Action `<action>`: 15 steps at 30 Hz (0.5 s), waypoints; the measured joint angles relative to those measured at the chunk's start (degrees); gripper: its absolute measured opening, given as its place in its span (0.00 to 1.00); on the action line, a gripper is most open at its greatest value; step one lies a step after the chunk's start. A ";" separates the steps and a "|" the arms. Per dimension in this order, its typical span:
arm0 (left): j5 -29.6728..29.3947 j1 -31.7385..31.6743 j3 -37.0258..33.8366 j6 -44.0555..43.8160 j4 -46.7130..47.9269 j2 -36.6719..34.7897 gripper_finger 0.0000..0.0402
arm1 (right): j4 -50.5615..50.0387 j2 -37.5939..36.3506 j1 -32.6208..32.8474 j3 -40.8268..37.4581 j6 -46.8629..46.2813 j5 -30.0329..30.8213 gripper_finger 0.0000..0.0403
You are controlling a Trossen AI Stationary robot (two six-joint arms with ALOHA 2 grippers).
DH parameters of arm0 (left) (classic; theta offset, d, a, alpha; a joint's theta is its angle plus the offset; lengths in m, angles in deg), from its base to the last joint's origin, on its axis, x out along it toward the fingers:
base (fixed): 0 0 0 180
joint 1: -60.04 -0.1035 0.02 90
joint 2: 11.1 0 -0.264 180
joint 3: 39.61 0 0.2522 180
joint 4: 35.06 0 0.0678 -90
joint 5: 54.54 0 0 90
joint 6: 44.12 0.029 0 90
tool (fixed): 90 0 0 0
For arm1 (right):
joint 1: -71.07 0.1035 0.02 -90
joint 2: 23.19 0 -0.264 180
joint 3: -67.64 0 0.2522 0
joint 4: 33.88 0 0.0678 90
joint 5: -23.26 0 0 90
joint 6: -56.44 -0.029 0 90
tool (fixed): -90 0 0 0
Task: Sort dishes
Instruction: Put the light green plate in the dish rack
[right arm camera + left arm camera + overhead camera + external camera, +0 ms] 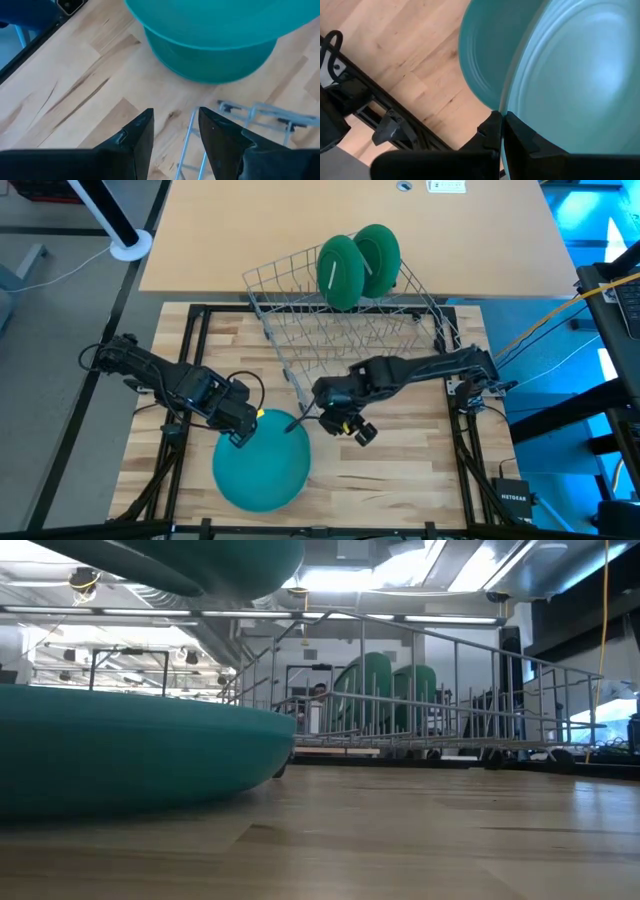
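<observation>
A teal-green plate [570, 75] is held in the air over the near left of the table, with my left gripper [501, 117] shut on its edge. Under it, one more teal dish rests flat on the wooden table [400, 480]. Two darker green plates [352, 265] stand on edge in the grey wire rack [340, 330] at the far middle. My right gripper [175, 117] hovers open just right of the teal dishes, near the rack's near corner, with nothing between its fingers. My left gripper pinches the lifted plate's rim [506, 107] between its two fingers, at the plate's far left edge. The fingers come from above, pointing down. The plate [200, 560] hangs clear of the dish below it, somewhat tilted.
The rack's wire base [250, 110] reaches toward the table's middle, close below my right gripper. Black frame bars [190, 340] run along the table's left and right sides. Bare wood lies at the near right [420, 490].
</observation>
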 joint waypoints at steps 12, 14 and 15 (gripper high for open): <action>1.12 0.00 0.00 0.02 0.00 0.00 0.00 | 2.07 0.88 5.14 0.00 8.85 0.26 0.40; 1.12 0.00 0.00 0.02 0.00 0.00 0.00 | 2.58 1.10 6.51 0.04 12.29 0.22 0.40; 1.12 0.00 0.00 0.01 0.00 0.00 0.00 | 3.19 1.24 7.17 0.04 13.62 0.35 0.40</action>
